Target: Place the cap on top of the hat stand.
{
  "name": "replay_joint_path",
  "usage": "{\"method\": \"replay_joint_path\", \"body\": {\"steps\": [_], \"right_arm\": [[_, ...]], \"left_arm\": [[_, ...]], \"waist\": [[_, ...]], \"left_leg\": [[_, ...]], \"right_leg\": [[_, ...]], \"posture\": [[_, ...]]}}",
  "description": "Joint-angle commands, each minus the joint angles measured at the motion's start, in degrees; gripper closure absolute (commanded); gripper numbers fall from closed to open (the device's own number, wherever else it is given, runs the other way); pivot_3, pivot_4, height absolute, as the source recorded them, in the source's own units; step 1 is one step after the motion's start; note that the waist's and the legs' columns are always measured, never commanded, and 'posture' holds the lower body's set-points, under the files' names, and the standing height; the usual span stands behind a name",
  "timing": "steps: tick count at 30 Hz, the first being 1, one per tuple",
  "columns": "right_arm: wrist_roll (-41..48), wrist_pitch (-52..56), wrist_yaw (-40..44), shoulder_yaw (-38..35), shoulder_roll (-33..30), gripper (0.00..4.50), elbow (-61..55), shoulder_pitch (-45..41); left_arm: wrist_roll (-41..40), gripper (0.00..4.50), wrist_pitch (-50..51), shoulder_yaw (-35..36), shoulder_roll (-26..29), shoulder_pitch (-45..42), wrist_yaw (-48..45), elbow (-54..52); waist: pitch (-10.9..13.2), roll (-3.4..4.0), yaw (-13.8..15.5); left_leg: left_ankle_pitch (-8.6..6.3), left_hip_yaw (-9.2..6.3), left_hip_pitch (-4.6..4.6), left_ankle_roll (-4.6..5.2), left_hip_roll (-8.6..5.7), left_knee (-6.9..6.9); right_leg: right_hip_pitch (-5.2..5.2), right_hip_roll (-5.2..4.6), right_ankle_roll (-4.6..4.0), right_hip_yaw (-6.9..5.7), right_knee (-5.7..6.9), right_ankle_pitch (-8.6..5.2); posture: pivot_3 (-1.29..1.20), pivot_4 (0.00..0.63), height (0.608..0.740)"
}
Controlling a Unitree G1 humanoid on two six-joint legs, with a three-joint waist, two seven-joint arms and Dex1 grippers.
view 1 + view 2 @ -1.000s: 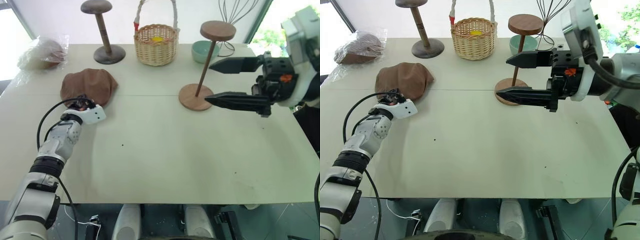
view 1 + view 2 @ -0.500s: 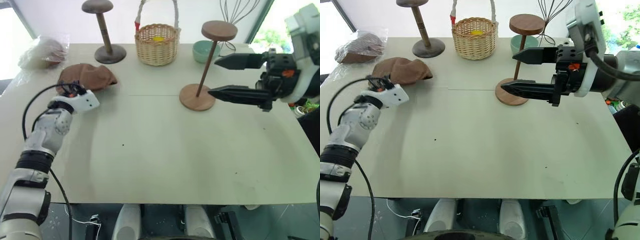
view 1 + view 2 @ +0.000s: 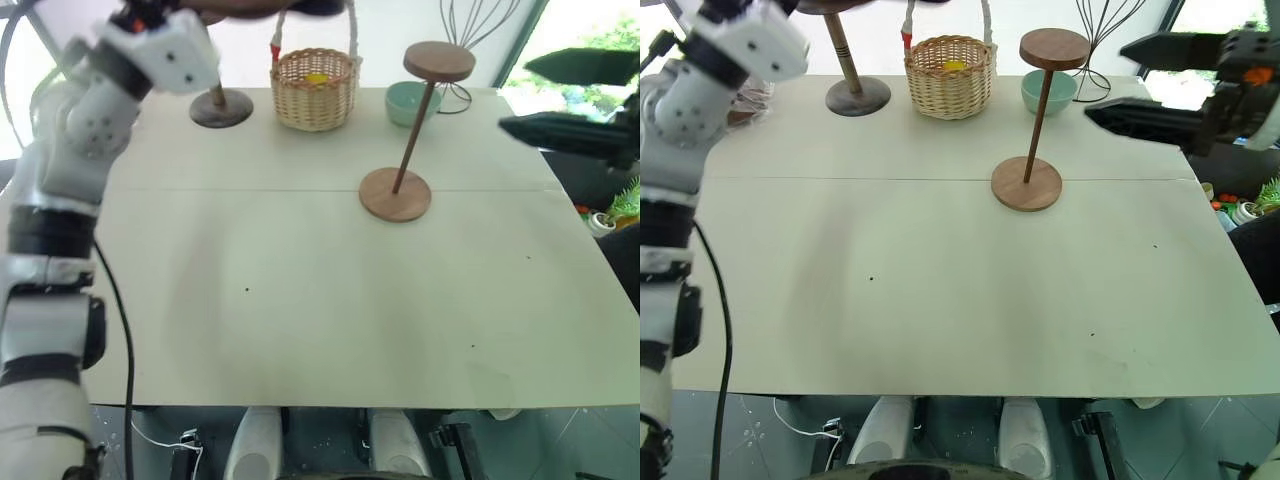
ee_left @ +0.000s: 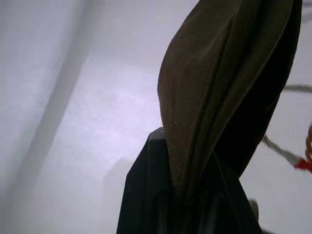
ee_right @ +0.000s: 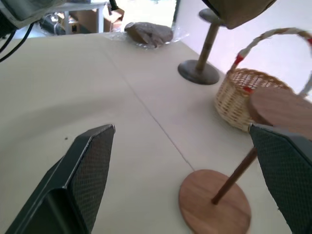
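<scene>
Our left hand (image 4: pixel 187 195) is clamped on the cap (image 4: pixel 219 83), which hangs from it, well apart from the hat stand (image 3: pixel 1039 105). The limp fabric may slip or land off-centre. Our right hand (image 3: pixel 1145 85) stands apart beside the stand.

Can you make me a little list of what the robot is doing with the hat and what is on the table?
cap: pinched in the left gripper, lifted off the table
right gripper: open, beside the hat stand
hat stand: upright on the table, top bare
behind it: wicker basket, green bowl, darker stand
</scene>
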Motion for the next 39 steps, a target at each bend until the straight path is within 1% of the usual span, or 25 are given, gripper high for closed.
{"method": "replay_joint_path", "body": {"steps": [1,3,7,11,17,25,29,32,35,38,39], "right_arm": [[-2.1,-1.4,0.3,-4.2,-2.5,0.0,1.3,0.5],[-2.4,-0.7,0.2,-6.2,-3.1,0.0,1.3,2.0],[-3.0,0.2,-0.7,-10.5,-3.7,0.0,-0.2,6.0],[-2.1,1.9,-2.2,-14.5,-3.2,0.0,-2.1,8.7],[-0.7,3.7,-4.5,-17.5,-2.1,0.0,-4.6,10.6],[0.7,3.3,-6.8,-17.2,-0.6,0.0,-6.0,11.5],[1.1,3.2,-7.3,-16.7,-0.3,0.0,-6.0,11.1],[1.0,2.8,-7.4,-16.5,-0.1,0.0,-6.0,11.7],[0.1,1.9,-7.0,-15.8,-0.2,0.0,-6.5,12.7],[-1.6,-0.1,-6.5,-14.6,-0.5,0.0,-8.1,14.5],[-2.2,-0.7,-6.5,-14.2,-0.6,0.0,-8.7,15.1]], "left_arm": [[-0.8,4.46,-3.2,-1.7,-4.1,-5.1,-0.6,2.8],[-0.2,4.46,-5.7,-3.1,-7.2,-7.4,-0.2,5.7],[1.8,4.46,-9.8,-5.6,-11.6,-10.4,1.4,11.6],[5.5,4.46,-12.4,-8.2,-16.1,-13.9,5.6,19.6],[10.8,4.46,-14.7,-13.0,-22.7,-17.3,12.1,30.9],[18.3,4.46,-11.3,-19.5,-26.6,-18.3,18.6,37.6],[18.5,4.46,-10.8,-20.1,-26.8,-17.1,18.2,37.7],[17.1,3.14,-12.2,-19.1,-26.2,-15.2,16.7,35.8],[15.8,1.62,-12.7,-18.2,-25.5,-13.8,14.9,33.6],[11.8,0.03,-12.8,-16.0,-24.4,-12.0,10.4,30.6],[10.0,0.03,-12.9,-15.1,-23.7,-11.3,8.4,29.3]], "waist": [[0.0,0.0,0.0],[0.0,0.0,0.0],[0.0,0.0,-0.2],[0.0,0.01,0.0],[0.0,0.0,0.1],[0.0,-0.02,0.0],[0.0,-0.03,0.0],[0.0,-0.03,0.0],[0.0,-0.03,0.0],[0.0,-0.02,0.0],[0.0,-0.02,-0.1]], "left_leg": [[0.0,0.01,-0.01,0.0,0.0,0.04],[0.0,0.02,-0.01,0.0,-0.01,0.06],[0.0,0.04,0.02,0.01,-0.01,0.08],[0.0,0.05,0.02,0.01,-0.01,0.11],[-0.01,0.14,-0.03,0.01,-0.05,0.26],[-0.01,0.22,-0.01,0.02,-0.09,0.29],[-0.01,0.23,-0.04,0.02,-0.1,0.32],[-0.01,0.24,-0.03,0.02,-0.1,0.31],[-0.01,0.24,-0.02,0.02,-0.1,0.31],[-0.01,0.25,-0.01,0.02,-0.1,0.3],[-0.01,0.25,-0.01,0.02,-0.1,0.31]], "right_leg": [[0.01,0.0,0.01,0.02,0.0,0.0],[0.01,0.0,0.05,0.06,0.01,0.02],[0.01,0.0,0.08,0.09,0.03,0.04],[0.0,0.01,0.12,0.12,0.06,0.06],[0.0,0.0,0.18,0.29,0.02,0.09],[-0.02,0.0,0.17,0.47,0.03,0.09],[-0.02,0.0,0.17,0.48,0.01,0.09],[-0.02,0.0,0.17,0.5,0.02,0.08],[-0.02,0.0,0.17,0.51,0.02,0.09],[-0.02,0.0,0.17,0.51,0.03,0.09],[-0.02,0.0,0.17,0.51,0.03,0.09]], "posture": [[0.0,0.15,0.728],[0.0,0.15,0.728],[0.0,0.15,0.728],[0.0,0.15,0.728],[0.0,0.15,0.728],[0.0,0.15,0.728],[0.0,0.15,0.728],[0.0,0.15,0.728],[0.0,0.15,0.728],[0.0,0.15,0.728],[0.0,0.15,0.728]]}}
